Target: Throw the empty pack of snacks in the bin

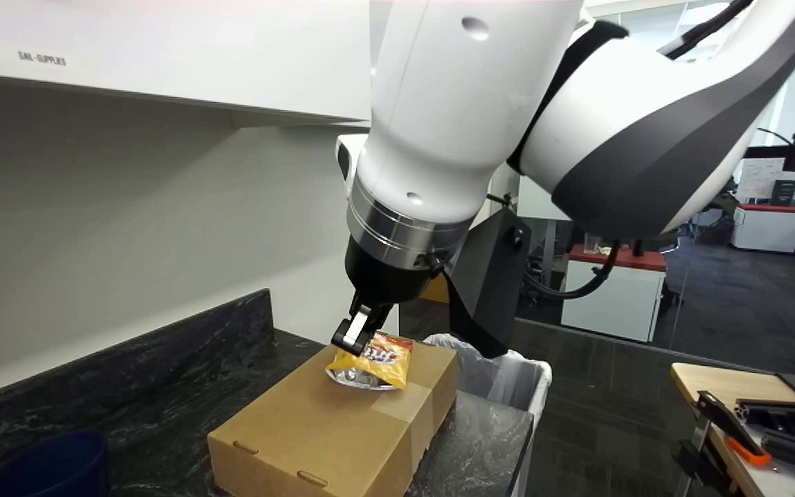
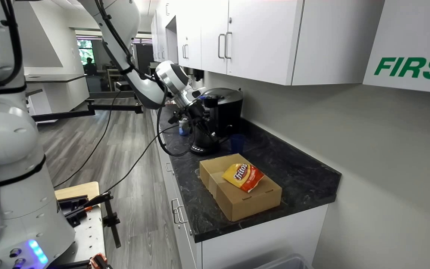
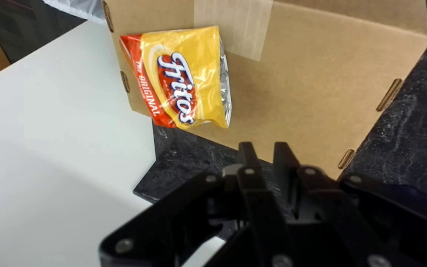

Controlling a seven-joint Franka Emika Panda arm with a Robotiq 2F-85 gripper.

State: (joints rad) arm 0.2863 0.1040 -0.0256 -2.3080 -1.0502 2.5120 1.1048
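The empty pack of snacks (image 3: 206, 74), a yellow Fritos bag with a red-orange band, lies flat on top of a brown cardboard box in all views. Its silver-lined edge faces right in the wrist view. My gripper (image 3: 263, 150) is open by a narrow gap with nothing between its fingers. In the wrist view the pack lies up and to the left of the fingertips, apart from them. In an exterior view the gripper (image 1: 350, 343) overlaps the pack's far left corner, from above. The bin (image 1: 541, 386), grey with a translucent liner, stands beyond the counter's end, its inside mostly hidden.
The cardboard box (image 2: 233, 203) fills much of the dark counter (image 2: 304, 186) near its end. A blue cup (image 1: 52, 466) and a black coffee machine (image 2: 230, 108) stand farther along it. White wall cabinets (image 1: 163, 55) hang overhead, beside the arm.
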